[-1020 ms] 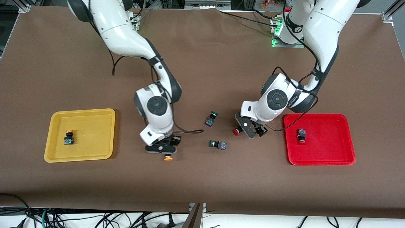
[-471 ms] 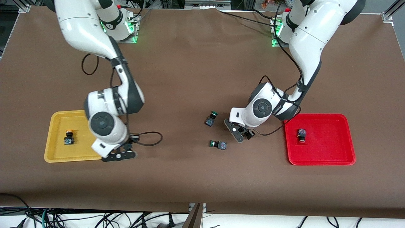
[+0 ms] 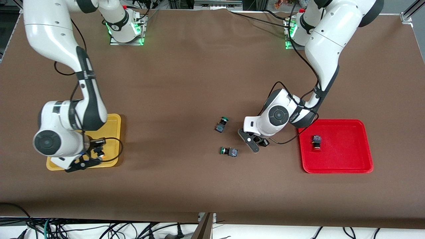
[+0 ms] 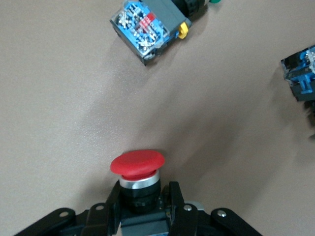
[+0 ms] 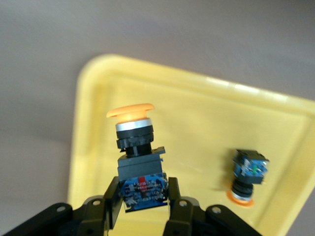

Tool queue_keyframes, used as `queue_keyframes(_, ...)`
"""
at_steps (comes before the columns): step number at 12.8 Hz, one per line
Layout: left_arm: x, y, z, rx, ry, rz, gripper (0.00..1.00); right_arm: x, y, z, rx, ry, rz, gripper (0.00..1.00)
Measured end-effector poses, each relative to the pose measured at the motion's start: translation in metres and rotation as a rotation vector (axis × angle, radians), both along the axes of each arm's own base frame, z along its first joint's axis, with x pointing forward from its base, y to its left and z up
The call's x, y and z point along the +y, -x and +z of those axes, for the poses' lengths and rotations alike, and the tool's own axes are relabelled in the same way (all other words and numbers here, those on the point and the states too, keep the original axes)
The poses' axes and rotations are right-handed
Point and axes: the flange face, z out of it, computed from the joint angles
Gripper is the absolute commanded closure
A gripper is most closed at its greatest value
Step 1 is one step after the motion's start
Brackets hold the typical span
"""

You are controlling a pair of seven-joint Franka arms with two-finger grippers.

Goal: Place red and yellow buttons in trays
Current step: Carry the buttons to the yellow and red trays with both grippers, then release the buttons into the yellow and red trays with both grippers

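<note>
My right gripper (image 3: 94,154) (image 5: 141,189) is shut on a yellow button (image 5: 134,129) and holds it over the yellow tray (image 3: 114,132) (image 5: 197,113), near the tray's corner nearest the front camera. A second yellow button (image 5: 244,177) lies in that tray; my right arm hides it in the front view. My left gripper (image 3: 256,142) (image 4: 141,194) is shut on a red button (image 4: 138,166), low over the table beside the red tray (image 3: 335,156). The front view does not show that button. Another red button (image 3: 316,142) lies in the red tray.
Two green-capped switches lie on the brown table near the left gripper, one farther from the front camera (image 3: 221,124) (image 4: 152,22) and one nearer (image 3: 229,151) (image 4: 300,73). Cables trail from both wrists.
My right arm has swung from the table's middle to over the yellow tray, carrying the yellow button. My left gripper has shifted slightly toward the green switches and shut on the red button.
</note>
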Motion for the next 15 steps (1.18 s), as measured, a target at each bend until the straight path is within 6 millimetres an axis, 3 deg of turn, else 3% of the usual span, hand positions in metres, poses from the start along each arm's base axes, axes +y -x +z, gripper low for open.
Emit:
queue_keyframes(2, 0.003, -0.002, 0.004, 0.014, -0.012, 0.007, 0.86, -0.017, 0.012, -0.012, 0.011, -0.007, -0.009, 0.93)
queue_keyframes(3, 0.010, -0.006, 0.015, 0.026, -0.029, 0.014, 0.86, -0.023, 0.020, -0.021, 0.005, -0.012, -0.010, 0.93)
queue_keyframes(5, 0.040, -0.019, 0.056, 0.048, -0.069, 0.012, 0.86, -0.034, 0.032, -0.037, -0.018, -0.020, -0.006, 0.90)
queue_keyframes(6, 0.062, -0.024, 0.080, 0.058, -0.088, -0.004, 0.86, -0.043, 0.035, -0.044, -0.027, -0.024, -0.003, 0.81)
queue_keyframes(7, 0.088, -0.029, 0.100, 0.071, -0.104, -0.023, 0.86, -0.054, 0.038, -0.050, -0.036, -0.027, 0.001, 0.60)
queue_keyframes(8, 0.117, -0.034, 0.116, 0.081, -0.114, -0.041, 0.86, -0.064, 0.042, -0.056, -0.043, -0.031, -0.004, 0.19)
queue_keyframes(9, 0.149, -0.040, 0.127, 0.088, -0.117, -0.056, 0.86, -0.070, 0.044, -0.059, -0.049, -0.039, -0.014, 0.00)
queue_keyframes(12, 0.250, -0.051, 0.126, 0.107, -0.108, -0.039, 0.89, -0.067, 0.040, -0.049, -0.072, -0.057, -0.018, 0.00)
queue_keyframes(14, 0.314, -0.051, 0.115, 0.128, -0.101, 0.045, 0.96, -0.059, 0.033, -0.017, -0.079, -0.068, -0.015, 0.00)
queue_keyframes(15, 0.342, -0.050, 0.108, 0.132, -0.098, 0.107, 0.97, -0.054, 0.028, 0.009, -0.063, -0.078, -0.020, 0.00)
